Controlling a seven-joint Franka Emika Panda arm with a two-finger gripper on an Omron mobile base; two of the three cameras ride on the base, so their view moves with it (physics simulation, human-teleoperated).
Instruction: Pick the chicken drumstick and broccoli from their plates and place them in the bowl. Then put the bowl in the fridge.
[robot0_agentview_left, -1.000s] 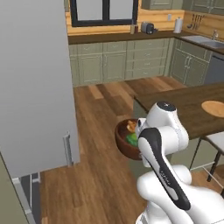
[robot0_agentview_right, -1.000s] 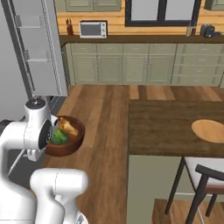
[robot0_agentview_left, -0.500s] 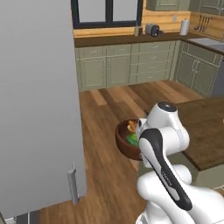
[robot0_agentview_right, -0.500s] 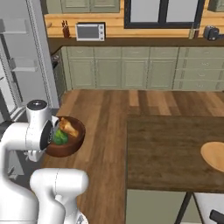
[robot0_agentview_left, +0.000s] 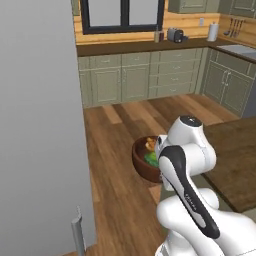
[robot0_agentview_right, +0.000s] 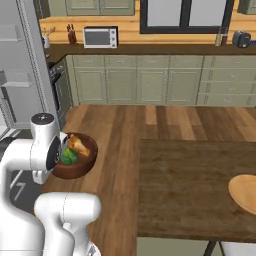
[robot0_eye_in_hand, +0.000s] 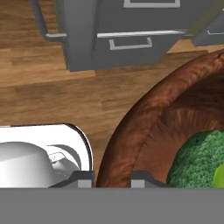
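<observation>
The bowl (robot0_eye_in_hand: 148, 118) in my grip is dark reddish-brown wood with a mottled grain. Inside it I see the broccoli (robot0_eye_in_hand: 197, 159), bright bumpy green, and the chicken drumstick (robot0_agentview_right: 79, 146), golden-orange. The fridge (robot0_agentview_left: 40, 125) is flat grey, the floor (robot0_agentview_right: 125, 125) warm brown planks, the cabinets (robot0_agentview_right: 150, 80) muted sage green.

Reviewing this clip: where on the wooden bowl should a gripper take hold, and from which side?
The rim: the bowl is deep with a thin upright wall, so one finger inside, one outside, coming from above. The gripper is shut on it there, beside the broccoli and chicken drumstick.
</observation>
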